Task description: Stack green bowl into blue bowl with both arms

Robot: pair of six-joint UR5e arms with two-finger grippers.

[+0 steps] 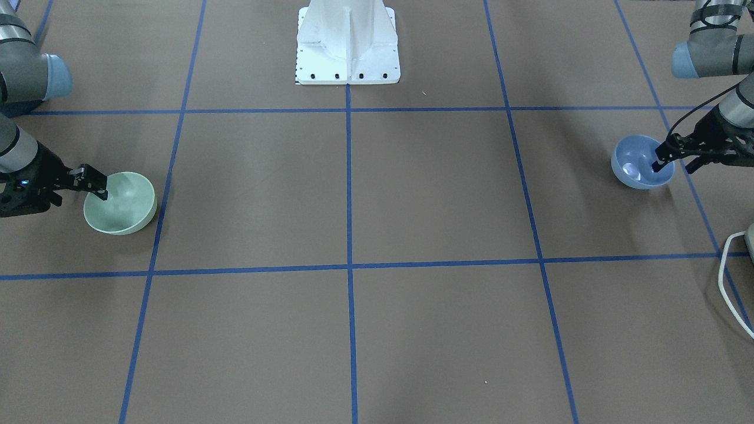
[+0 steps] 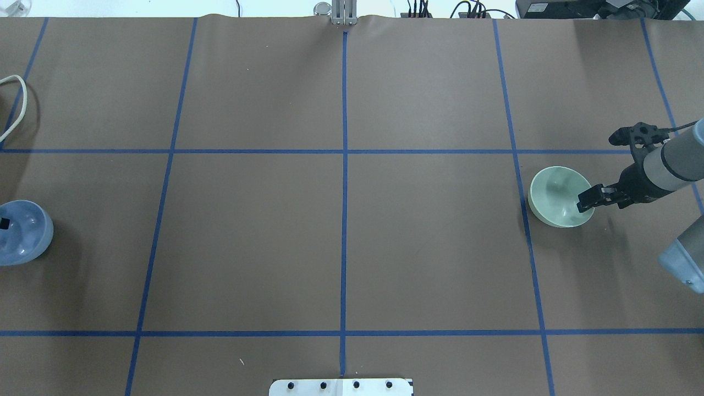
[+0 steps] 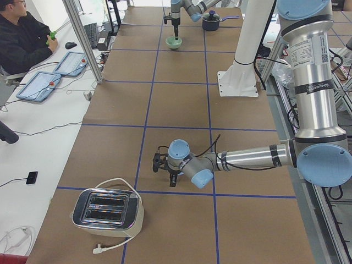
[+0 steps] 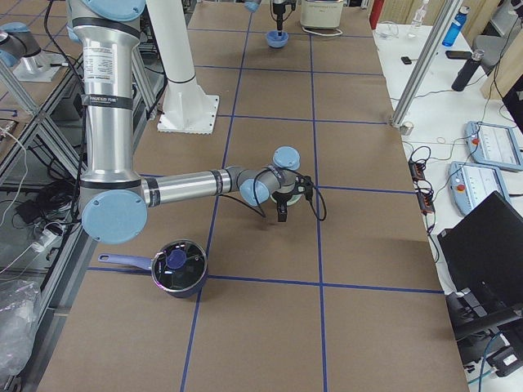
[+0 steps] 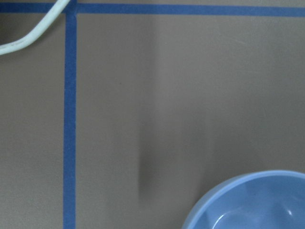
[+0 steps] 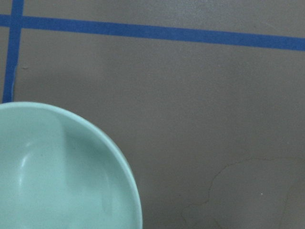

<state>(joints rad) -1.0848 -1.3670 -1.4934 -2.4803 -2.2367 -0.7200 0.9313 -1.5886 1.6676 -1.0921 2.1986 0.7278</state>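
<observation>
The stacking has not begun. The green bowl (image 1: 123, 206) and the blue bowl (image 1: 639, 162) sit upright on the brown worktop (image 1: 436, 194), well apart at opposite ends. Each has an arm reaching to its outer rim. The right fingers (image 1: 99, 185) straddle the green bowl's rim, one hanging inside the bowl and the other outside its wall. They look apart rather than pinched on the wall. The left fingers (image 1: 662, 164) stand the same way over the blue bowl's rim, also seemingly apart. Both wrist cameras show only a slice of bowl at the bottom edge and no fingers. What is left, by this reading, is nearly everything: closing on each rim, lifting, bringing the bowls together and setting the green one inside the blue. Between the bowls the overhead view shows worktop crossed by blue tape lines (image 2: 345, 165), with the robot's white pedestal (image 1: 347, 44) at the robot's edge. A silver toaster (image 3: 107, 212) with a white cable (image 2: 14, 110) stands beyond the blue bowl, toward that end. A dark lidded saucepan (image 4: 178, 269) stands beyond the green bowl. Both lie outside the stretch between the bowls, so they seem unlikely to obstruct. An operator (image 3: 19, 38) sits at a side desk.
</observation>
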